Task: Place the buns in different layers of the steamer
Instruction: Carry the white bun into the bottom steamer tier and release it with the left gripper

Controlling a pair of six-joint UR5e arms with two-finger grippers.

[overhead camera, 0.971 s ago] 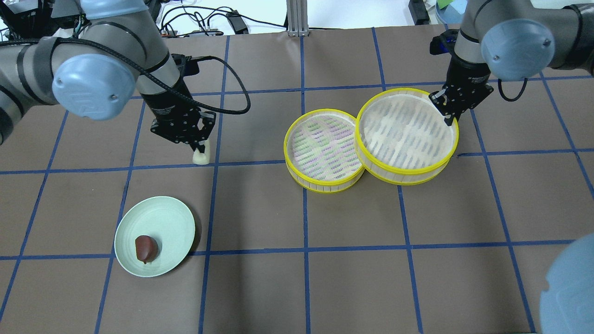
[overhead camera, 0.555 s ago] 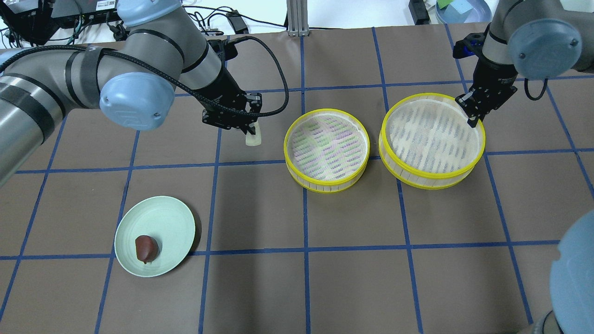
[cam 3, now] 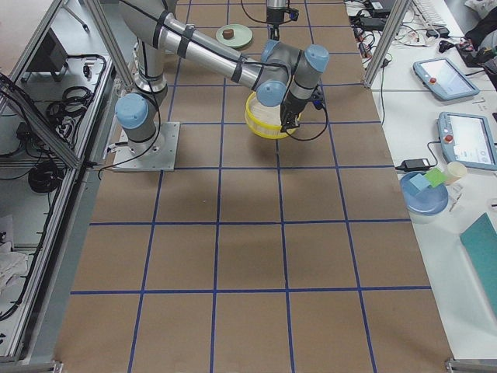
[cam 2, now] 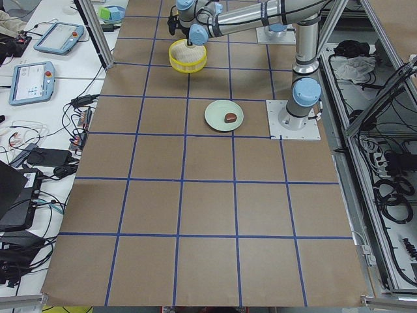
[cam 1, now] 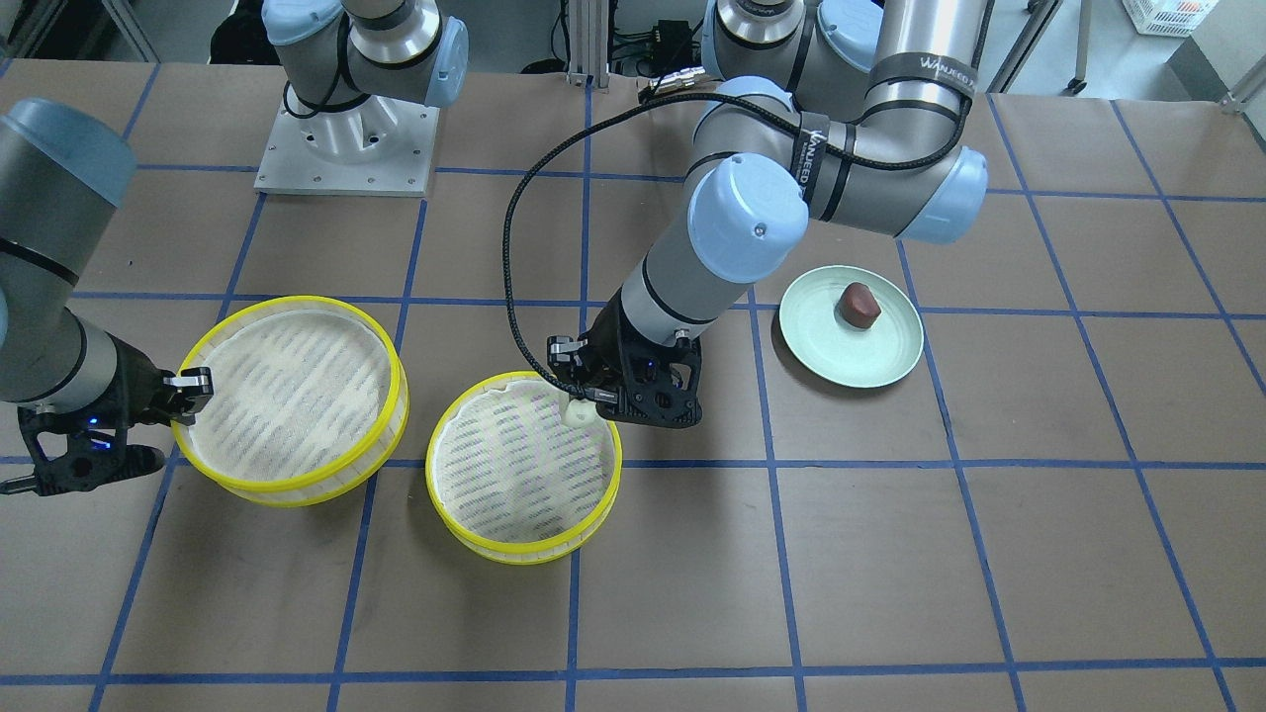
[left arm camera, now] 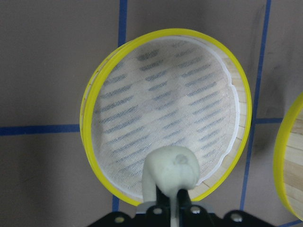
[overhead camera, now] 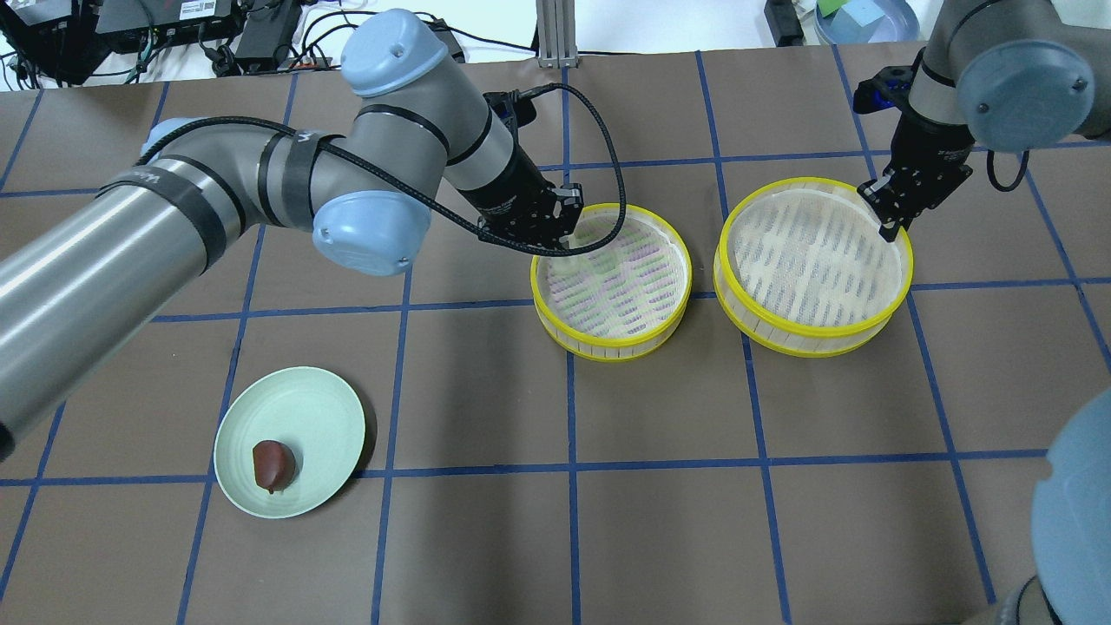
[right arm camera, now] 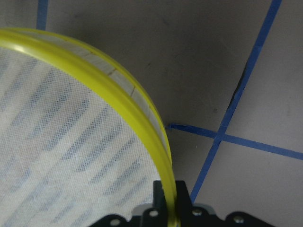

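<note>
The steamer's two yellow-rimmed trays are apart: one stands in the middle (overhead camera: 629,291) and one is held up to its right (overhead camera: 807,260). My left gripper (overhead camera: 562,246) is shut on the cream bun (cam 1: 579,414) and holds it well above the middle tray's (cam 1: 524,475) left side. The left wrist view shows the bun (left arm camera: 171,171) over the mesh floor's edge. My right gripper (overhead camera: 887,226) is shut on the right tray's yellow rim (right arm camera: 142,118). The brown bun (overhead camera: 272,464) lies on the pale green plate (overhead camera: 321,417).
The plate with the brown bun sits at the front left of the table, but on the right in the front view (cam 1: 890,361). The right arm's elbow (overhead camera: 1076,521) hangs over the front right corner. Cables and gear lie beyond the table's far edge.
My left gripper carried the cream bun rightward, from the bare table to above the middle tray's rim. The right gripper pulled the second tray off the first to the right.
</note>
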